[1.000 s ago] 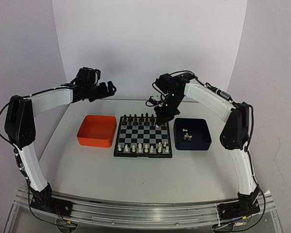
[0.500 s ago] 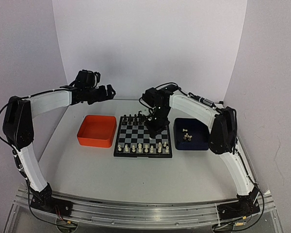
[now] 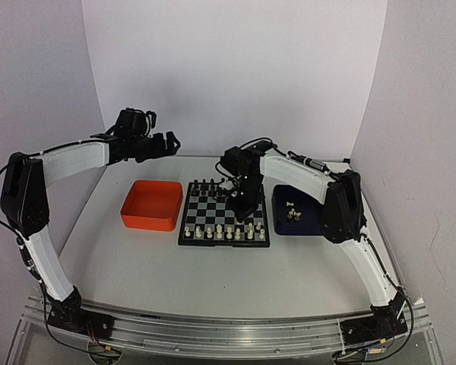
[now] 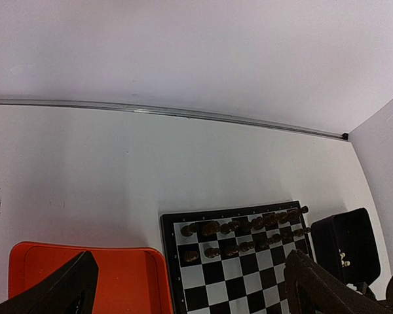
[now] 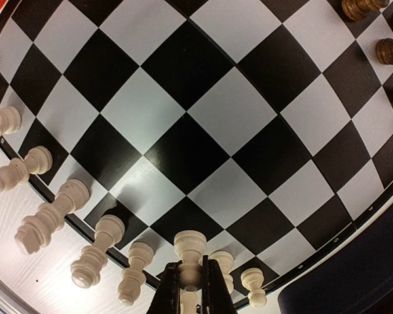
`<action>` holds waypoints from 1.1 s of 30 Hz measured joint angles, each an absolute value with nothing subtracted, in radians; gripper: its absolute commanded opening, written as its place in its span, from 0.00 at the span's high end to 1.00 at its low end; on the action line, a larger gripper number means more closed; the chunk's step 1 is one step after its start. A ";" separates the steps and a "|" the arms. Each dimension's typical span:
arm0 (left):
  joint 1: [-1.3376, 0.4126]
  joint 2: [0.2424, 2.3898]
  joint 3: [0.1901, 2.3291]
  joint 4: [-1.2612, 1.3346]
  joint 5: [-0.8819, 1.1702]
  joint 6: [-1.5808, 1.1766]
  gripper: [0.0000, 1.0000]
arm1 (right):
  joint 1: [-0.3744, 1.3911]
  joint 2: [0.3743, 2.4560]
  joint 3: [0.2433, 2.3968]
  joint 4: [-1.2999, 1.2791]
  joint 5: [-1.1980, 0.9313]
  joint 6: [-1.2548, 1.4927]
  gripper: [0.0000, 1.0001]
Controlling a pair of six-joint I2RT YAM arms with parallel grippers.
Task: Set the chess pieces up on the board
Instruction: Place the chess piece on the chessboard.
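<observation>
Right gripper is pinching one cream-white piece upright between its narrow-set fingers, hanging low over the right half of the board. The board is lying mid-table between an orange tray toward the left edge and a dark blue tray toward the right edge. Other white chess pieces are standing along the board's near rows, more are lying in the dark blue tray, black pieces are lining the far rows, and the left gripper is hovering spread wide, holding nothing, high above the far left part of the table.
</observation>
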State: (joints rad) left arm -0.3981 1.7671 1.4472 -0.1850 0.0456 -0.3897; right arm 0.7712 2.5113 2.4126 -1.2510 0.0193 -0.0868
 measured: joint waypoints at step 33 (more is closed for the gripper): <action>-0.398 1.731 1.404 -0.191 0.042 -0.389 0.00 | 0.771 2.531 2.394 -1.254 0.019 -0.082 0.98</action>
State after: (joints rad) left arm -0.3981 1.7305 1.4044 -0.1912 0.0422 -0.3890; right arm 0.7712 2.5308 2.3941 -1.2539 0.0185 -0.0818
